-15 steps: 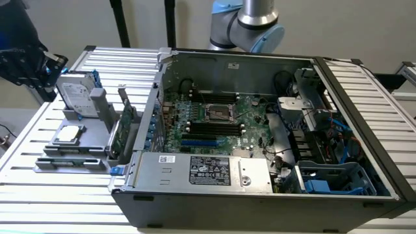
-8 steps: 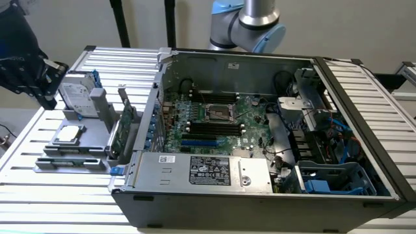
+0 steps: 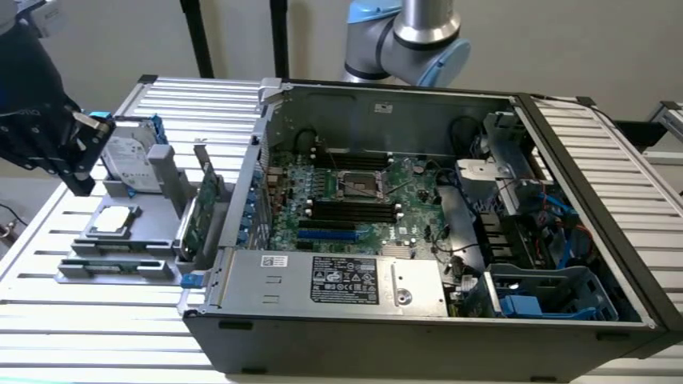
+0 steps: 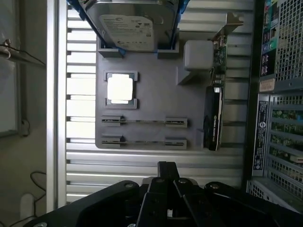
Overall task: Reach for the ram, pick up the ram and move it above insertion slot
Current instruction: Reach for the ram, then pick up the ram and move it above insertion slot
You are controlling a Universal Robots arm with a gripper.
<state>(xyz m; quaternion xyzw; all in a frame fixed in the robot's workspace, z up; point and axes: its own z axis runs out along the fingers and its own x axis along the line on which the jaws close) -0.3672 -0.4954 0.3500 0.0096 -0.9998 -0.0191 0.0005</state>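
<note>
Two thin ram sticks [image 4: 144,121] stand on edge in the clips of a grey fixture [image 4: 151,101], seen in the exterior view as ram [image 3: 120,258] at the fixture's near end. My gripper [image 4: 166,187] is shut with nothing in it, hovering above the slatted table beside the fixture, apart from the sticks. In the exterior view the gripper [image 3: 75,178] hangs at the far left by the hard drive. The black insertion slots [image 3: 353,210] lie in parallel on the motherboard inside the open computer case.
The fixture also carries a hard drive [image 4: 130,23], a CPU [image 4: 120,88] and a tall expansion card [image 4: 213,118] next to the case wall [image 3: 240,200]. A power supply [image 3: 336,280] sits at the case's near side, with cables and drive bays at the exterior view's right.
</note>
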